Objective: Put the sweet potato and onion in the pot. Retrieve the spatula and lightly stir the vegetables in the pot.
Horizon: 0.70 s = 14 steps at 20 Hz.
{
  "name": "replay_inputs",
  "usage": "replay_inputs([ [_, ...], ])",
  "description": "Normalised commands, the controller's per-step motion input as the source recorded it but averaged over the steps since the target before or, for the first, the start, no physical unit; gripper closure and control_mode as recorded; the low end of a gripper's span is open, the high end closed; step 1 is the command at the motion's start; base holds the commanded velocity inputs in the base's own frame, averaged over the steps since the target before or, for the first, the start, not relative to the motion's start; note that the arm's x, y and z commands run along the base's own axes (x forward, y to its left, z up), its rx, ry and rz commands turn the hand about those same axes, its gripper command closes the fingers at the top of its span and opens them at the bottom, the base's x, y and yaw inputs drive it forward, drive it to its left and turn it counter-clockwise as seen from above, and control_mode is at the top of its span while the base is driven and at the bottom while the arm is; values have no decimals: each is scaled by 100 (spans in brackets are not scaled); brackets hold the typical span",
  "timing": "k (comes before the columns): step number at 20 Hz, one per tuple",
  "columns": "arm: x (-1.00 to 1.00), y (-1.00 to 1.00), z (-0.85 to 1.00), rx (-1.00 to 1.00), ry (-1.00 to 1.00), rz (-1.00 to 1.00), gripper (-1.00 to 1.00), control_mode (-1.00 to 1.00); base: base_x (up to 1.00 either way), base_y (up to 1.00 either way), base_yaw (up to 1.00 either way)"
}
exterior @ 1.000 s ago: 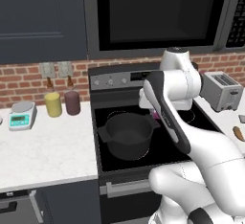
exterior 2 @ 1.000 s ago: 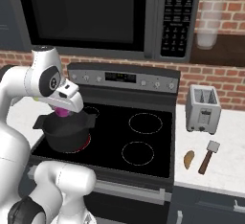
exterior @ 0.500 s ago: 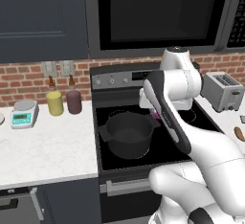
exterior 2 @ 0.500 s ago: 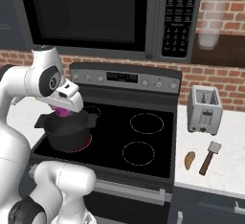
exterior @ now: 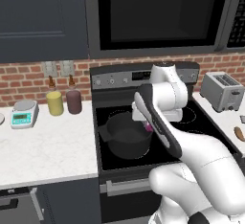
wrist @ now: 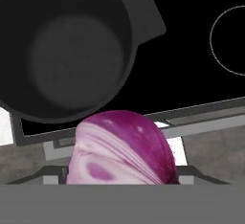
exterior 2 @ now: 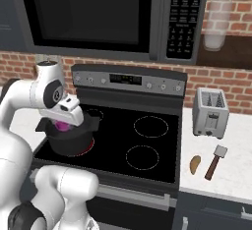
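Onion (wrist: 122,149), pink-purple, clamped in gripper (exterior 2: 63,125) with jaws spread wide around it, hovering above rim of dark pot (exterior: 125,139) on stove (exterior 2: 147,148). Sweet potato (exterior 2: 195,164) and spatula (exterior 2: 215,161) on counter (exterior 2: 231,175) at 3 o'clock of stove, below toaster (exterior 2: 210,112).

Even, soft rendered light fills all views; shadows are faint, with no glare. The onion (wrist: 122,149) looms close, slightly soft-edged.
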Motion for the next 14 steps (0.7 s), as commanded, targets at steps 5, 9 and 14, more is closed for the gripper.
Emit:
replay_inputs([
  [5, 10, 34, -43, 0, 1, 0, 100, -100, 0, 0, 0],
  [9, 29, 17, -1, 0, 16, 0, 100, -100, 0, 0, 0],
  [14, 38, 9, 0, 0, 21, 0, 100, -100, 0, 0, 0],
])
